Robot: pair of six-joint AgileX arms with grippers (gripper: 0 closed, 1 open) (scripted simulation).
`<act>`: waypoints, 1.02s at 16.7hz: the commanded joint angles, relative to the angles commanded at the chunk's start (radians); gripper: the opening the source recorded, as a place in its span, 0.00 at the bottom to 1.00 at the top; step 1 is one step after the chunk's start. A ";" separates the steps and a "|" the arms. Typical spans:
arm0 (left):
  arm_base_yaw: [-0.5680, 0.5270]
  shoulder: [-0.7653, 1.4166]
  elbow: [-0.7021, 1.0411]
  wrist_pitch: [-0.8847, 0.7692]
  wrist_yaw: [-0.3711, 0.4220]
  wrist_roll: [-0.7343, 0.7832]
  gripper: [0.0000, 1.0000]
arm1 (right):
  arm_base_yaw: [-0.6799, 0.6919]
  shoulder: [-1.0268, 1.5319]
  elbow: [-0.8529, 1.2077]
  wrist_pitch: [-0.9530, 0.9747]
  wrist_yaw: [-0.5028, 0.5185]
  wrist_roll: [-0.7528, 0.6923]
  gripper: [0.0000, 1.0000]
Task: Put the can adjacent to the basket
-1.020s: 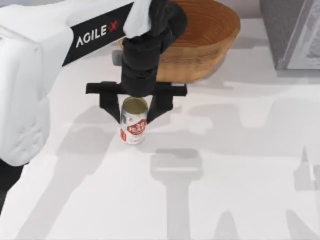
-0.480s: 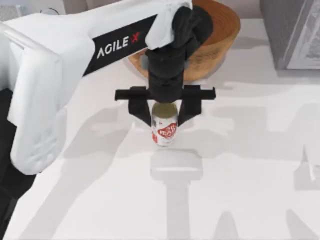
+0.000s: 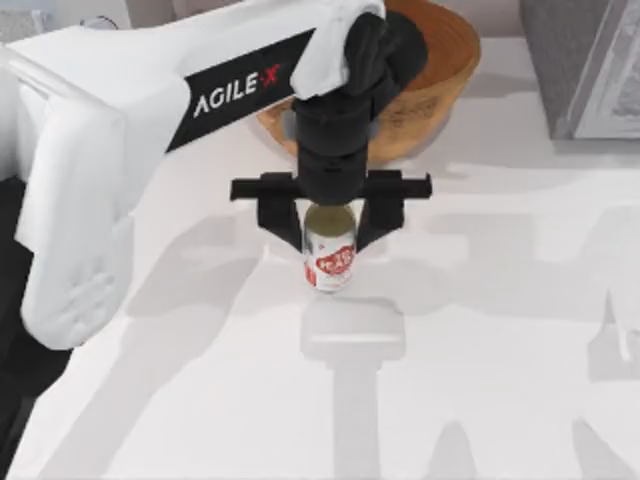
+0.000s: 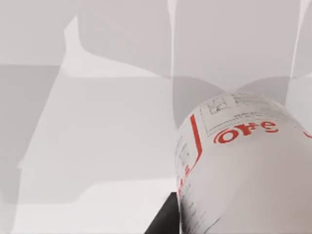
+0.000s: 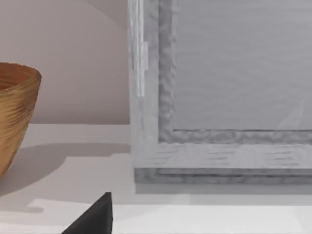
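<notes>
The white can (image 3: 331, 256) with its red label stands upright just in front of the orange-brown wicker basket (image 3: 445, 70), a short gap away. My left gripper (image 3: 331, 228) reaches down over the can, its black fingers (image 3: 283, 222) pressed against both sides, shut on it. Up close in the left wrist view, the can (image 4: 243, 170) has a dark finger (image 4: 163, 222) beside it. A dark bit of my right gripper (image 5: 95, 219) sits low in the right wrist view, parked far from the can, with the basket (image 5: 14, 107) off to one side.
A tall grey box (image 3: 590, 65) stands at the back right of the table, to the right of the basket; it looms close in the right wrist view as the grey box (image 5: 219, 97). White tabletop (image 3: 480, 400) stretches in front and to the right.
A second ago the left gripper held the can further left; it carried it rightward, nearer the basket's front. Over the last half second it has hardly moved.
</notes>
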 joint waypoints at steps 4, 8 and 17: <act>0.000 0.000 0.000 0.000 0.000 0.000 0.75 | 0.000 0.000 0.000 0.000 0.000 0.000 1.00; 0.000 0.000 0.000 0.000 0.000 0.000 1.00 | 0.000 0.000 0.000 0.000 0.000 0.000 1.00; 0.001 0.000 0.003 -0.004 0.000 0.001 1.00 | 0.000 0.000 0.000 0.000 0.000 0.000 1.00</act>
